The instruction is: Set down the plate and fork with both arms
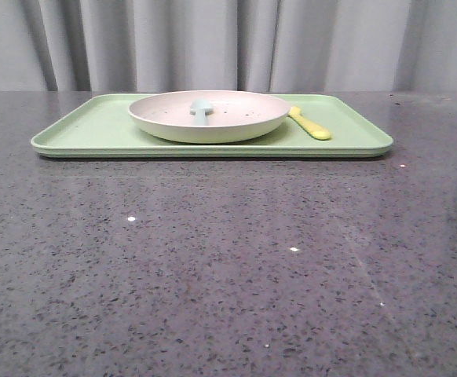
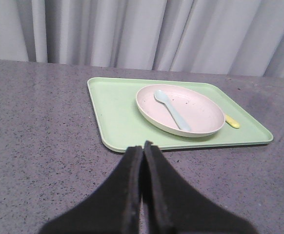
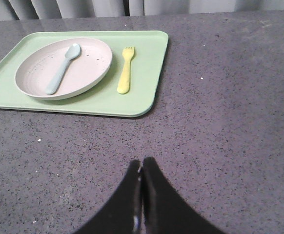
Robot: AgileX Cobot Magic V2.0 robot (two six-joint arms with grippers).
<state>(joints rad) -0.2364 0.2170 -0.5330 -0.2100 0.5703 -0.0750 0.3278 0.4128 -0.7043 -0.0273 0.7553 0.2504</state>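
The cream speckled plate (image 1: 209,116) sits on the light-green tray (image 1: 79,129) at the far side of the table. It also shows in the left wrist view (image 2: 200,114) and the right wrist view (image 3: 88,68). The yellow fork (image 1: 310,124) lies on the tray just right of the plate, seen whole in the right wrist view (image 3: 125,75) and as a tip in the left wrist view (image 2: 232,122). My left gripper (image 2: 143,146) is shut and empty, short of the tray's near edge. My right gripper (image 3: 142,163) is shut and empty over bare table, well short of the tray. Neither arm shows in the front view.
A pale blue spoon (image 1: 202,110) lies in the plate, also in the left wrist view (image 2: 173,109) and the right wrist view (image 3: 63,68). Grey curtains (image 1: 228,43) hang behind the dark speckled table (image 1: 228,267).
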